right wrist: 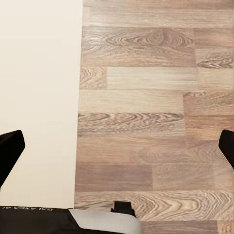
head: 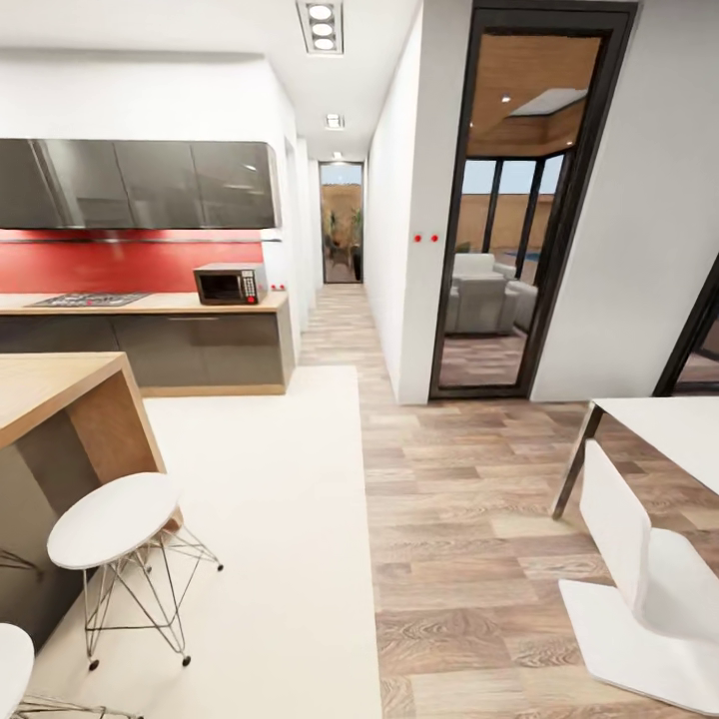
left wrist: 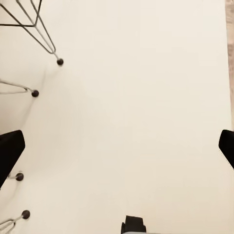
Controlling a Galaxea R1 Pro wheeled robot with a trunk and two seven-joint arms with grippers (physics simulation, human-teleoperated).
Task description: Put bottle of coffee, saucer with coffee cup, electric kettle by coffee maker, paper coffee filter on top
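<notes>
The room comes first: a pale rug (head: 260, 519) over wood plank floor (head: 469, 519), with a hallway running away past a dark-framed glass door (head: 519, 210). Along the far wall stands the kitchen countertop (head: 170, 303), the light wood bench over grey cabinets against a red backsplash; a hob (head: 88, 299) is set in it and a microwave (head: 231, 284) sits near its right end. None of the coffee things can be made out on it from here, and the bench continues off-frame to the left. Nearer, at the left, is the darker island bar (head: 50, 384) with a white wire-legged stool (head: 115, 519) at its corner; at the right, a white table (head: 669, 424) and chair (head: 639, 569).

Judged from here, the robot is in transit toward the bench. The likely trouble is the base clipping the stool's splayed legs or the island corner if it swings left too early.

The left wrist view shows what the head cannot: the stool feet (left wrist: 60, 62) close under the left tool (left wrist: 117, 146), over the rug. The right wrist view shows the right tool (right wrist: 117, 146) over the seam of rug and planks. Both tools stand wide apart, holding nothing
</notes>
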